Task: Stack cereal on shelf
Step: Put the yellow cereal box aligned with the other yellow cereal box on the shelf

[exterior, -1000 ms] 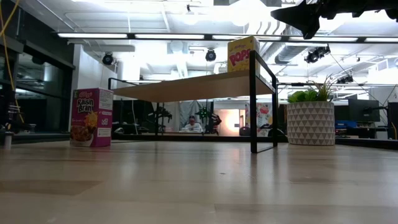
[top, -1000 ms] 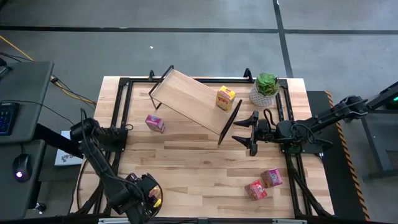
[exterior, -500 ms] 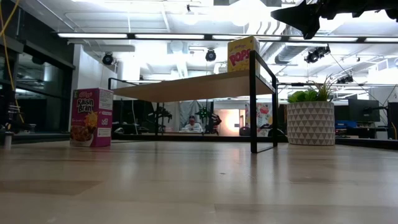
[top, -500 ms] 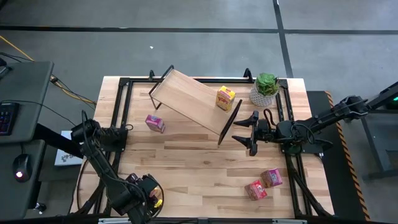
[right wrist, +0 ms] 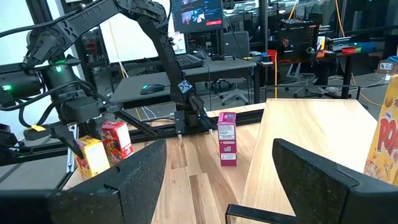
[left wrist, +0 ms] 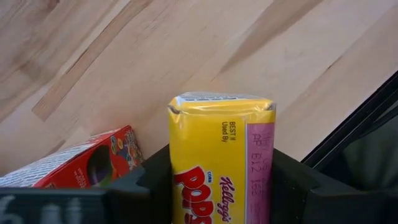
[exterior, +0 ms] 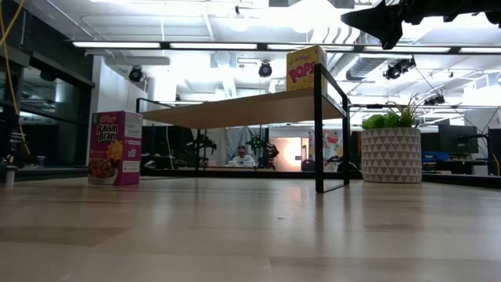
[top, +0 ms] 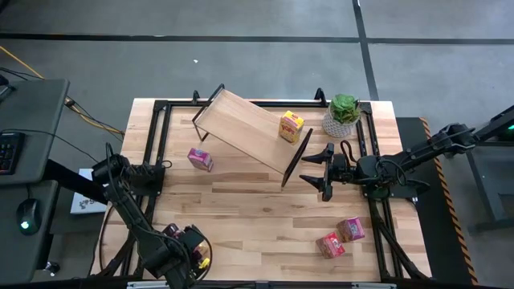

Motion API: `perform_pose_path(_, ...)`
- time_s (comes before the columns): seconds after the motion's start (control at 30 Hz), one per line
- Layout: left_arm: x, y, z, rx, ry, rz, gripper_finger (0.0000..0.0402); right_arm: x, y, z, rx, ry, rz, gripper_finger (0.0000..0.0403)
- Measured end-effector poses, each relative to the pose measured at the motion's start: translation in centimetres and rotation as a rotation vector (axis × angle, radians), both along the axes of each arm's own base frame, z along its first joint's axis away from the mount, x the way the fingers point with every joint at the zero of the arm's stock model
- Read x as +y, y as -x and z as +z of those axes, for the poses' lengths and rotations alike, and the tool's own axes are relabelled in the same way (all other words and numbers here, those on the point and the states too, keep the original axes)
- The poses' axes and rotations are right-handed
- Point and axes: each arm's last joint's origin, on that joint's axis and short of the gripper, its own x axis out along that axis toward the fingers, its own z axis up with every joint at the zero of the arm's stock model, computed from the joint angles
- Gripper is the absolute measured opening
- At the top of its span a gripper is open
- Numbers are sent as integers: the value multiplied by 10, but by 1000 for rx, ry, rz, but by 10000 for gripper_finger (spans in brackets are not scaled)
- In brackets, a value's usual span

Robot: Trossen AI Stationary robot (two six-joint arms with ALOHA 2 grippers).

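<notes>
**Yellow box gripped at the front-left corner; shelf holds one box**

Yellow cardboard fills the lower middle of my left wrist view. The yellow Pops box point(left wrist: 221, 162) stands between the dark fingers point(left wrist: 149, 180) of the left end effector point(top: 191, 253), and both its sides look pressed by them, so I read it as held. A red box point(left wrist: 74, 165) sits just beside it. From above, this all sits at the front-left corner of the worktop point(top: 257, 209), well apart from the shelf point(top: 241, 120).

The shelf stands at an angle across the back of the worktop. A second yellow box point(top: 291, 126) stands upright on the plank near its right end. A pink raisin bran box point(top: 200, 159) stands on the worktop just in front of the shelf's left half. Two more boxes, a pink one point(top: 350, 229) and a red one point(top: 330, 245), lie touching each other at the front right.

The right end effector point(top: 309, 170) hangs above the worktop near the shelf's right end frame, fingers spread wide with nothing between them. A potted plant point(top: 344, 112) stands at the back right, just beside the shelf.
</notes>
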Motion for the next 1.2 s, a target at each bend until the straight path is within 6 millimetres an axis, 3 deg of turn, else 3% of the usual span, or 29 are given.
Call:
perform_pose_path(0.27,12,-7,13,-31,-16,-85,140,0,0,0,0,0,0,287)
perform_pose_path(0.5,39,-26,64,-143,-22,-317,140,0,0,0,0,0,0,287)
perform_pose_path(0.63,67,-43,102,-247,-84,-455,139,0,0,0,0,0,0,287)
perform_pose_path(0.87,126,-78,156,-344,-340,-686,138,0,0,0,1,0,0,287)
perform_pose_path(0.97,151,-92,169,-344,-450,-784,138,0,0,-1,6,2,0,287)
perform_pose_path(1.2,212,-116,176,-263,-657,-929,138,0,0,-1,15,5,0,287)
